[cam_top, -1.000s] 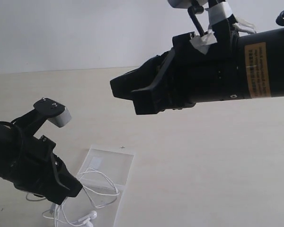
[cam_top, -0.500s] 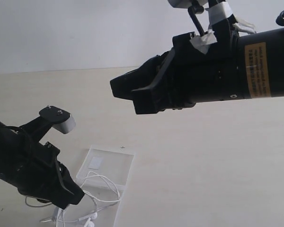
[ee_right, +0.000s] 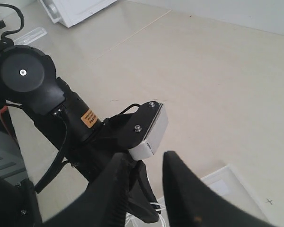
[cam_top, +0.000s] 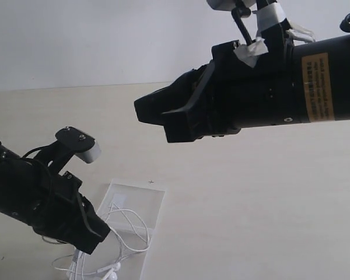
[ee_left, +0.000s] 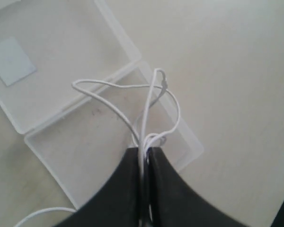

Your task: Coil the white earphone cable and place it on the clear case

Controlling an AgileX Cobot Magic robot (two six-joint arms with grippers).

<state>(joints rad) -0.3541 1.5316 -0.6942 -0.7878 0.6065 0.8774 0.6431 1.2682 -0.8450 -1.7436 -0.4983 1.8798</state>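
The clear case (cam_top: 141, 201) lies open on the table, its two halves side by side, with a white square sticker (ee_left: 12, 61) in one half. My left gripper (ee_left: 144, 152) is shut on several strands of the white earphone cable (ee_left: 114, 88). The loops spread over the case half (ee_left: 75, 142) without the sticker. In the exterior view the left gripper (cam_top: 98, 236) is low at the case's near end, with cable loops (cam_top: 134, 230) beside it and an earbud (cam_top: 109, 269) over the case's near half below. My right gripper (cam_top: 151, 114) hangs high above, open and holding nothing (ee_right: 146, 156).
The left arm's wrist camera housing (cam_top: 85, 147) sticks up over the case's left side. A small cross mark (cam_top: 151, 182) sits on the table just behind the case. A white box (ee_right: 75, 9) stands far off at the table's edge.
My left arm has shifted right and toward the case, carrying the cable with it; the loops now lie further over the case. The right arm has stayed where it was.
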